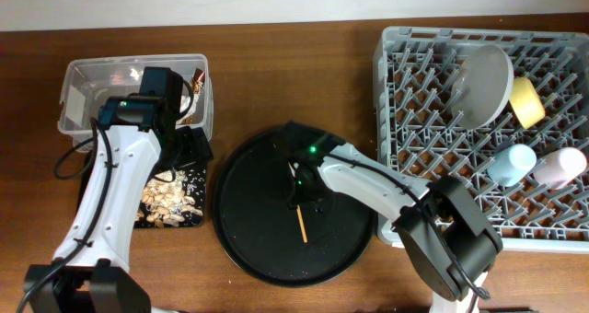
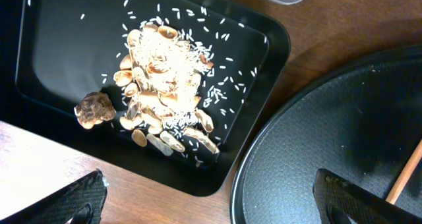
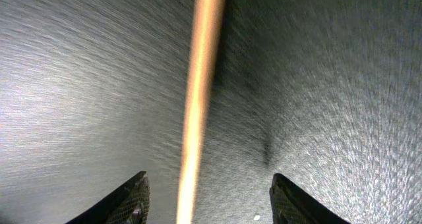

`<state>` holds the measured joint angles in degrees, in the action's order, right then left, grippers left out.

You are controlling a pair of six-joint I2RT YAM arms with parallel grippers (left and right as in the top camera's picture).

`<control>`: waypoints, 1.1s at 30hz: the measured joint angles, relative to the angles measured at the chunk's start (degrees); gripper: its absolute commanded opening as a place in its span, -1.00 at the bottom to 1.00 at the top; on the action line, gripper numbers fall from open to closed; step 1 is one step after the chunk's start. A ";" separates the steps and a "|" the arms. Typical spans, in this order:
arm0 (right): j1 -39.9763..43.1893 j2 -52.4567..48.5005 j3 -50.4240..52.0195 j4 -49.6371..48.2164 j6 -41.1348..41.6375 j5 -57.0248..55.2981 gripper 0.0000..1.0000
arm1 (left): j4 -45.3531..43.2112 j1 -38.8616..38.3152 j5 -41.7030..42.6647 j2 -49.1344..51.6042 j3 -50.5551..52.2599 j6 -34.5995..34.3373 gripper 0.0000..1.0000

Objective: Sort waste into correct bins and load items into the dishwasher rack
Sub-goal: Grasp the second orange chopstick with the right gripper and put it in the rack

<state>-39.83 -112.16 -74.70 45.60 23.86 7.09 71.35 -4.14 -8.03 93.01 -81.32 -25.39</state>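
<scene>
Brownish food scraps (image 2: pixel 161 99) and rice grains lie on the flat black bin tray (image 2: pixel 59 66), also seen from overhead (image 1: pixel 170 207). The clear tub (image 1: pixel 92 83) stands behind it, its contents partly hidden by my left arm. My left gripper (image 2: pixel 211 207) is open and empty over the bin tray. My right gripper (image 3: pixel 212 204) is open, low over the round tray, with a wooden chopstick (image 3: pixel 198 85) between its fingers. The dishwasher rack (image 1: pixel 396 74) holds the plate (image 1: pixel 485 85), yellow bowl (image 1: pixel 527 101), blue cup (image 1: pixel 512 163) and pink cup (image 1: pixel 560 166).
The big round black tray (image 1: pixel 267 249) sits at the middle of the table with the chopstick (image 1: pixel 301 223) lying on it. Its rim (image 2: pixel 264 158) nearly touches the bin tray's corner. The rack's left wall is close to the round tray's right side.
</scene>
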 measured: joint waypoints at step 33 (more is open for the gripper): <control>32.79 15.30 -10.25 21.66 -13.62 -8.00 -0.83 | 0.15 0.00 0.02 0.00 0.00 0.00 0.99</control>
<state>-7.05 -96.86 -84.95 67.26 10.24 -0.91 71.50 -4.14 -8.01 93.01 -81.32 -25.39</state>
